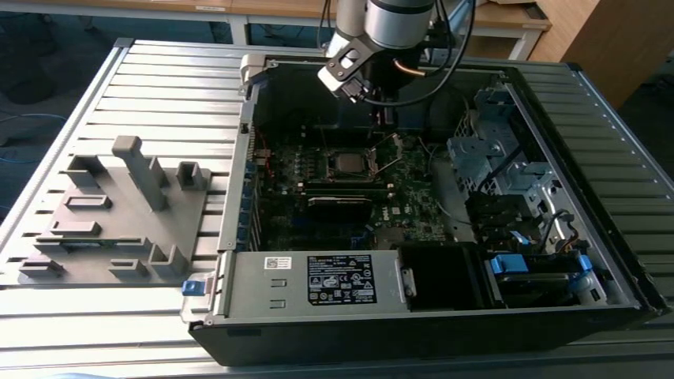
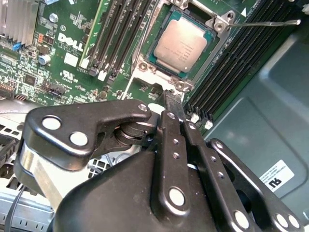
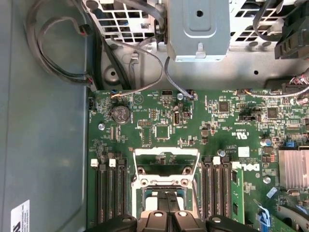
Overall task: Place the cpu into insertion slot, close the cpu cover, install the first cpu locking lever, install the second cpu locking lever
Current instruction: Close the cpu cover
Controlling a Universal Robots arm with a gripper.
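Silvery cpu (image 2: 179,47), green motherboard (image 2: 72,63)

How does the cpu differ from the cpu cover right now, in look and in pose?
The cpu is a solid plate with an unbroken silvery face; the cpu cover is a thin frame around a big open window. The cpu lies flat in the insertion slot, while the cpu cover is tilted up at the slot's edge, not over the cpu. Both are squarish and silvery metal.

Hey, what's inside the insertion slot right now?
In the second wrist view, the cpu lies in the insertion slot with its silvery face up. The slot's centre beneath it is hidden by the chip.
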